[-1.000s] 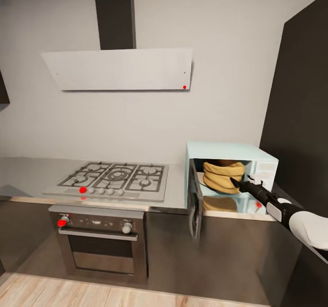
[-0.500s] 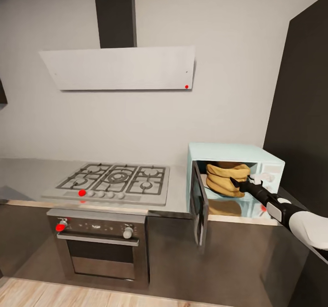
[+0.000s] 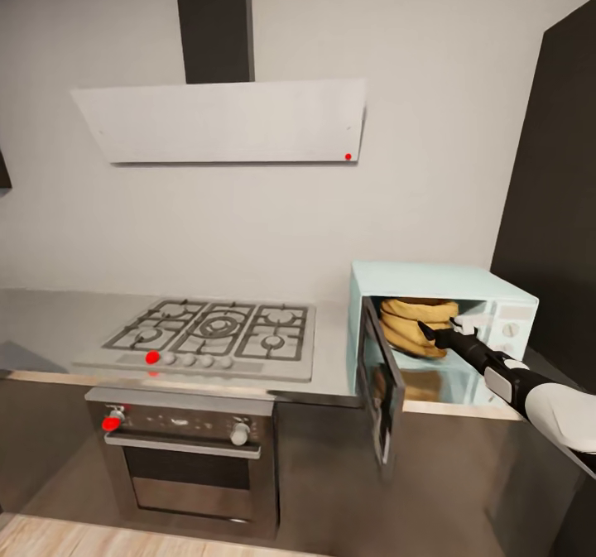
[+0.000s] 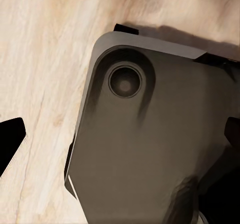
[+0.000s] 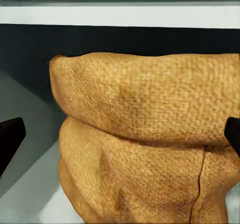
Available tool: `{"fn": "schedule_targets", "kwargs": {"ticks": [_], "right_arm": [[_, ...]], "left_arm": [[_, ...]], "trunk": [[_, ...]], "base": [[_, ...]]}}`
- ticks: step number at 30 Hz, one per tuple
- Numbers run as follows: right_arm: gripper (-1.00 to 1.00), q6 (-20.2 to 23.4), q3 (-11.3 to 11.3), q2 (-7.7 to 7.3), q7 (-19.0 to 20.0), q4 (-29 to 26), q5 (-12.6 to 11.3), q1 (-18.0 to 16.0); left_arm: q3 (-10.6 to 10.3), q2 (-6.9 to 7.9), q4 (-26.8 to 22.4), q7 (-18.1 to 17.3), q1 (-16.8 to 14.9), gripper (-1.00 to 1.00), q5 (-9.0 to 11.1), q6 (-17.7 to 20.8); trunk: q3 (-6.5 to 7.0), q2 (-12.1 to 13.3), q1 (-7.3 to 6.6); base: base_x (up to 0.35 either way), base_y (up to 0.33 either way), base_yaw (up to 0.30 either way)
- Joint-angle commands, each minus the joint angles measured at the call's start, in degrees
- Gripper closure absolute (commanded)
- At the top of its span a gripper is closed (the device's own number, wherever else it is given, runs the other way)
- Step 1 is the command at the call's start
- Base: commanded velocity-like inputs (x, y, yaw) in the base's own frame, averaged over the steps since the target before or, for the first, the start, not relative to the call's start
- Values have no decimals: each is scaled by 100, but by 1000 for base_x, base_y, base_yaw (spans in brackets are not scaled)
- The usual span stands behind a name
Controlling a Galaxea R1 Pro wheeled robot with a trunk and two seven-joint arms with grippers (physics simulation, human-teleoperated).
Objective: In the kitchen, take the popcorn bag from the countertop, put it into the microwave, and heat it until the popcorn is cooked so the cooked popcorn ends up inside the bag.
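The pale mint-blue microwave (image 3: 497, 285) stands on the grey countertop (image 3: 50, 317) at the right, its dark glass door (image 3: 382, 385) swung open toward me. Inside it sits the tan-brown popcorn bag (image 3: 414, 319), upright on the floor of the cavity. My right gripper (image 3: 437, 332) reaches into the opening just in front of the bag and is open. In the right wrist view the bag (image 5: 145, 134) is close ahead, with the right gripper (image 5: 120, 139) spread wide to either side of it. My left gripper (image 4: 120, 139) is open, pointing down.
A steel gas hob (image 3: 207, 333) lies left of the microwave, over a built-in oven (image 3: 186, 449). A white range hood (image 3: 223, 122) hangs above. A tall dark cabinet (image 3: 555, 209) stands right of the microwave. The left wrist view shows my dark base (image 4: 150, 149) on wooden floor (image 4: 45, 59).
The whole view has shifted, so the microwave sits further right in the picture and its door shows more of its face. My right gripper stays at the opening by the bag.
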Motion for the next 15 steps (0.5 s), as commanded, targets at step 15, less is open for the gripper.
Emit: {"fn": "schedule_targets", "kwargs": {"ticks": [15], "right_arm": [[-100,-24,-27,-6,5,22,26,-10]], "left_arm": [[16,-1,-5,13,-3,-100,0,9]], "trunk": [[-8,-5,3]], "base": [[97,44,0]]}}
